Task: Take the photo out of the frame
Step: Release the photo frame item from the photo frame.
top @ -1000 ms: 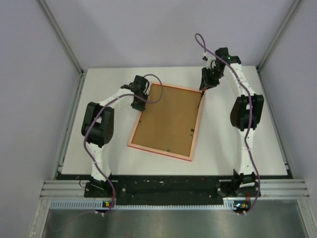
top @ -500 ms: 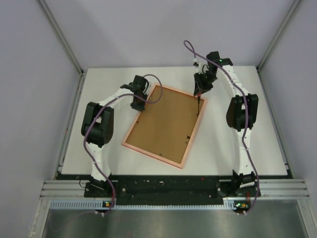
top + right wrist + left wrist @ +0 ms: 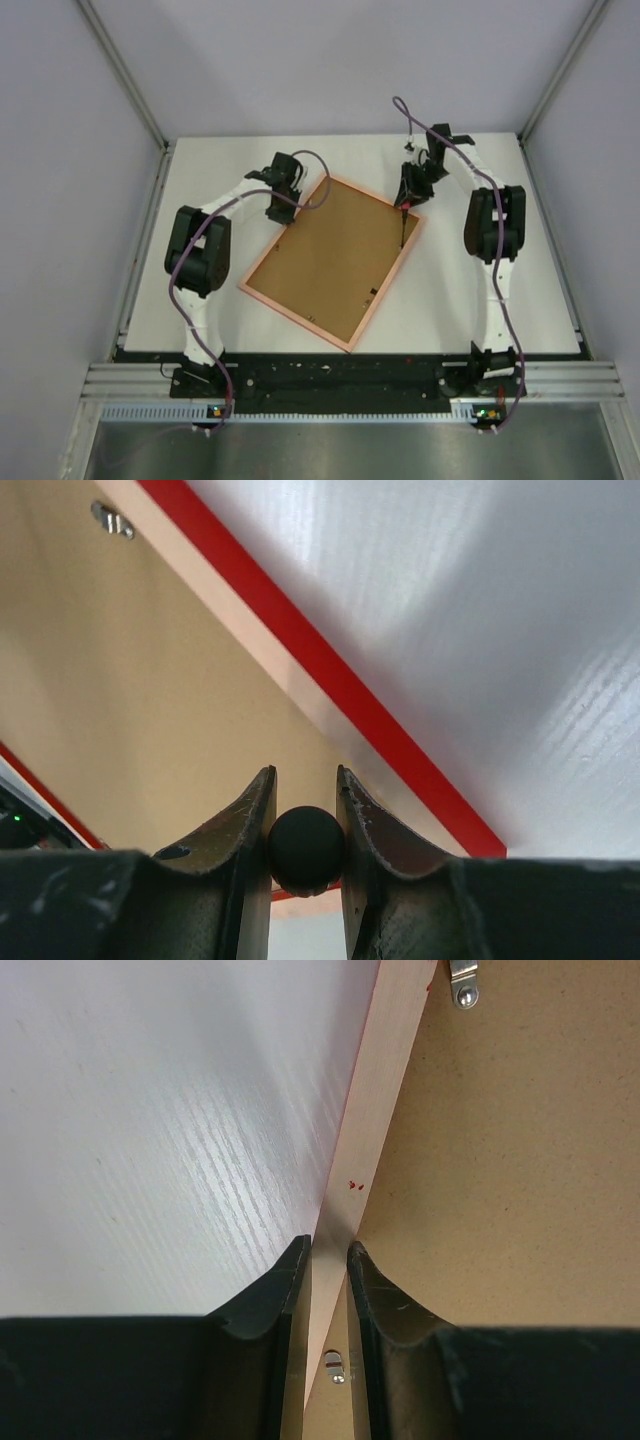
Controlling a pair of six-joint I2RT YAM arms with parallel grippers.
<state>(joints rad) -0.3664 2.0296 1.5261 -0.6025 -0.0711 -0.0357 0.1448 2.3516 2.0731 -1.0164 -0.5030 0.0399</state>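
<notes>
Frame (image 3: 330, 260) swung clockwise, long axis near-left/far-right; left claw (image 3: 328, 1248) pinches rim (image 3: 366, 1130), right claw (image 3: 305, 772) clamps ball (image 3: 306, 848), maybe tool.

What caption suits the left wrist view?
Left gripper pinches the frame along its pale rim, brown back up, metal clip beyond.

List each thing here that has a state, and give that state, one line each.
Thin red rectangular picture frame: face down, brown back up.
Brown fibreboard backing board: seated in the frame.
Left gripper: jaws shut on the frame's rim.
Right gripper: jaws shut on a black ball-ended tool.
</notes>
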